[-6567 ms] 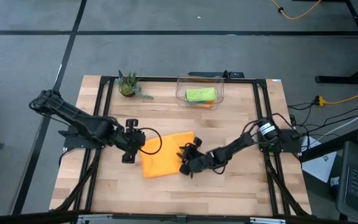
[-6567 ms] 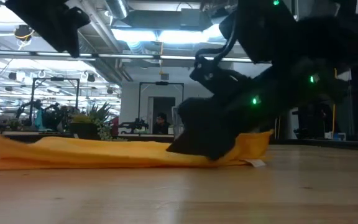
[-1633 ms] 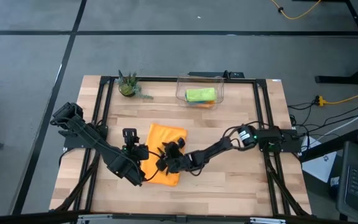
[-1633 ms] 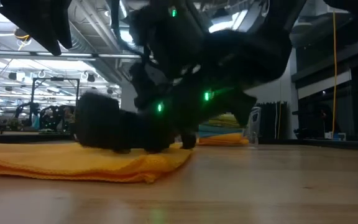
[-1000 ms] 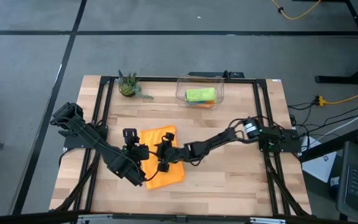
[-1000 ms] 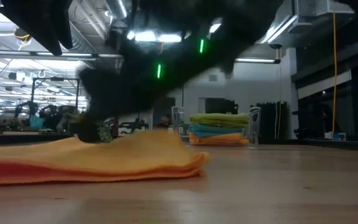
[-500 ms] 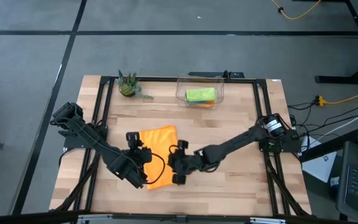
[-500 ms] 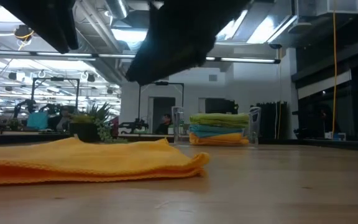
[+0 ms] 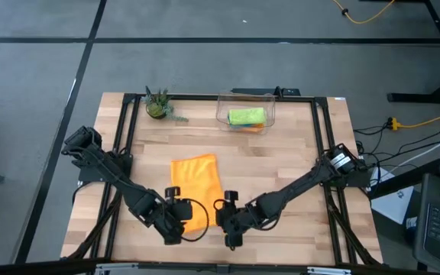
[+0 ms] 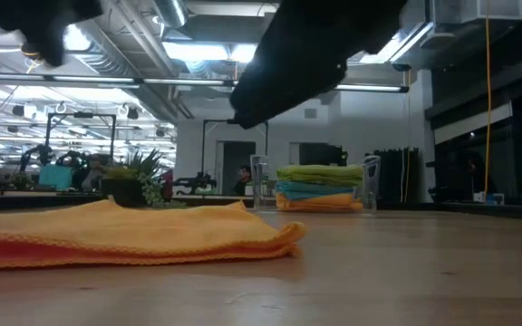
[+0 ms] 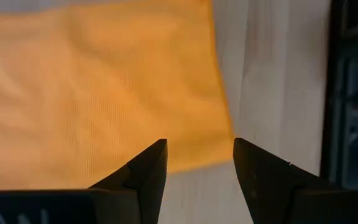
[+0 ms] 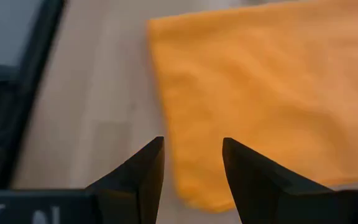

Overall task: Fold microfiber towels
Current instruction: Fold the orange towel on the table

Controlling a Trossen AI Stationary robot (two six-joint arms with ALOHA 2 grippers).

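Near the front edge of the table [image 9: 296, 153], your left gripper [image 9: 176, 221] hangs with its two fingers [image 11: 143, 171] parted and nothing between them; its wrist view looks down through that gap at the near edge of the orange towel [image 9: 196, 187], with bare wood just beyond the cloth. Your right gripper [image 9: 228, 220] sits just beside the left one, close to the towel's front right corner, and its fingers [image 12: 253, 165] are also spread and empty, with the corner of the cloth showing between and past them. Neither gripper touches the towel.

That orange towel lies folded into a narrow rectangle on the wood, running away from both grippers toward the back of the table, its near end slightly overlapped by the left gripper as seen from above. From table height it rests flat with a doubled, rounded fold at one end [image 10: 284, 237], and both arms hang above it.

Further back you have the clear bin [image 9: 245, 110], holding a lime green towel [image 9: 247, 116] on top, a teal one [image 10: 314, 188] under it and another orange one [image 10: 315, 204] at the bottom. A small potted plant [image 9: 157, 105] stands at the back left, well apart from the grippers
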